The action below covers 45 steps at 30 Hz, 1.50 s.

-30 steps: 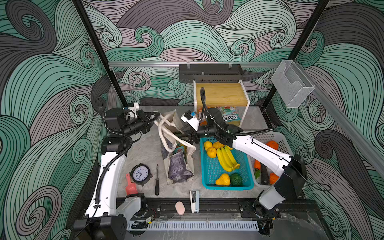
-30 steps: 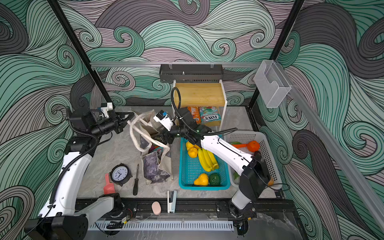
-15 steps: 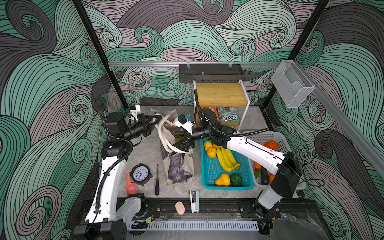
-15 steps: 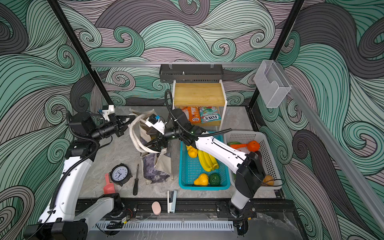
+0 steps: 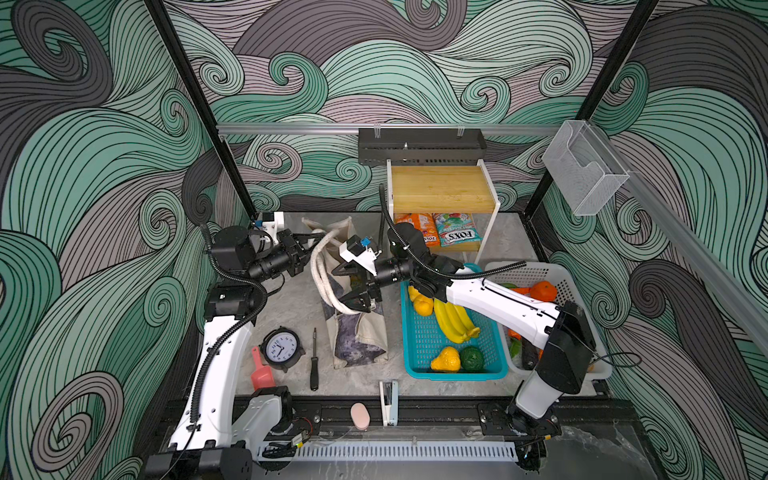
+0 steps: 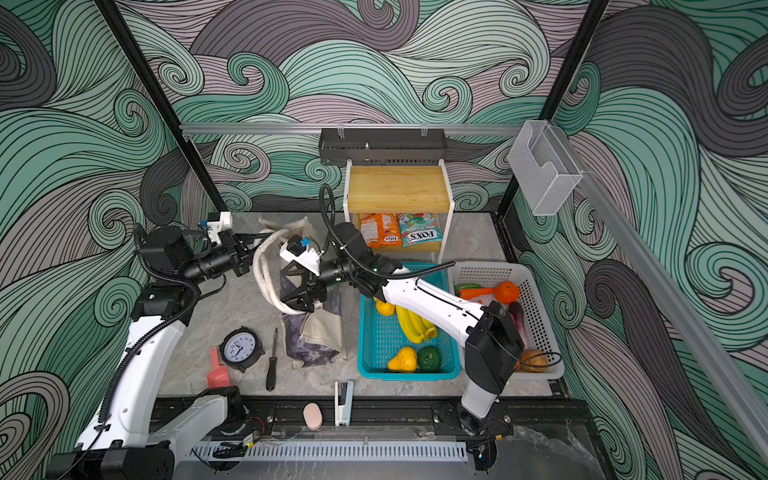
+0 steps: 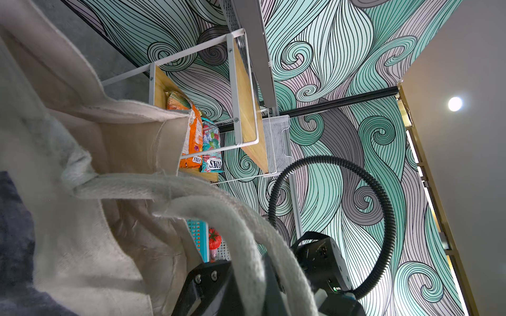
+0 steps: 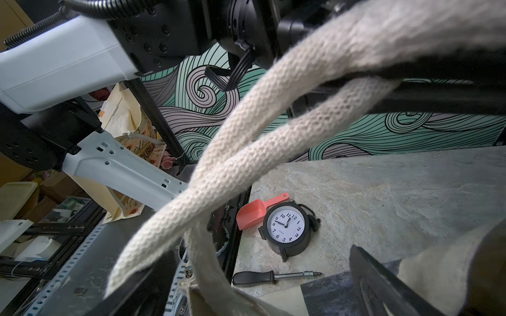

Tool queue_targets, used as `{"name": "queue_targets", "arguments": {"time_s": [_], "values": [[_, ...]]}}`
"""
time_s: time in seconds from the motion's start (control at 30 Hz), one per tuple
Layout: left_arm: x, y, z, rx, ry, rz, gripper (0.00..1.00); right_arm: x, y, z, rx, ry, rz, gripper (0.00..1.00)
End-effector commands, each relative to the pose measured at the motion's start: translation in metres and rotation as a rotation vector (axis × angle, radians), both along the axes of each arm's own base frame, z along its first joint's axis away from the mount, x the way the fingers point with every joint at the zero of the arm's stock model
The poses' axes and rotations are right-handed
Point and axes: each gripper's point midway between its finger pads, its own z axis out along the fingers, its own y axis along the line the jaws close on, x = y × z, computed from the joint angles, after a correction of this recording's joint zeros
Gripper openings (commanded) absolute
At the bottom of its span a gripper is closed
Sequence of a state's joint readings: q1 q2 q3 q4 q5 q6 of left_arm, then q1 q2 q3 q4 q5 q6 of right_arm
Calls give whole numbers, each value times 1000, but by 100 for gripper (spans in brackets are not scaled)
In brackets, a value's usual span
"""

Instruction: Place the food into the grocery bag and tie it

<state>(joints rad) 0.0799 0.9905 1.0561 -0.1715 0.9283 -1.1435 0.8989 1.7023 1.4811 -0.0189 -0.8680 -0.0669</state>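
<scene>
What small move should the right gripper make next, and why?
Probably close on the cream strap handles: the right gripper stands open with the loops passing between its jaws, while the left gripper is shut on their upper end.

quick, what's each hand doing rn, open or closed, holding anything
Left hand: closed on the strap handles of the grocery bag.
Right hand: open wide; the straps pass between its fingers, not gripped.

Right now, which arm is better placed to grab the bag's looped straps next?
Right. The right jaws stand open astride the straps over the bag. The left jaws are shut, pinching those straps farther along, so they are busy.
</scene>
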Motion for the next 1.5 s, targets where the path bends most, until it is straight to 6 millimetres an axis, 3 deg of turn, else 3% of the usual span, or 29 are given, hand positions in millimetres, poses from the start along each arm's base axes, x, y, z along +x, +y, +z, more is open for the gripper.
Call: {"name": "queue_targets", "arguments": {"time_s": [0.0,0.13,0.33,0.4,0.47,0.5,0.63,0.8,1.0,1.33,1.47], "values": [[-2,-2,11,18,-51,-10,0,-27,13,13,28,-45,78,98],[-5,-2,10,27,-49,-5,0,-16,25,8,37,-70,15,87],[-6,-1,6,35,-45,7,0,-13,33,21,119,-85,6,60],[-5,-1,6,38,-45,7,0,-13,34,25,135,-91,5,44],[-5,0,4,45,-45,13,0,-13,33,26,141,-90,2,17],[-4,1,3,49,-42,16,0,-11,32,25,137,-90,-17,13],[-2,7,-5,93,-39,52,0,15,16,14,63,-111,-231,7],[0,21,-5,182,-81,129,0,43,-23,-10,-159,-156,-478,4],[6,42,-12,286,-67,227,0,64,-62,-7,-243,-202,-691,0],[1,92,-24,509,-57,435,0,108,-129,0,-184,-67,-1090,0],[-1,97,-32,539,-38,435,0,118,-153,-7,-164,-4,-1168,0]]}}
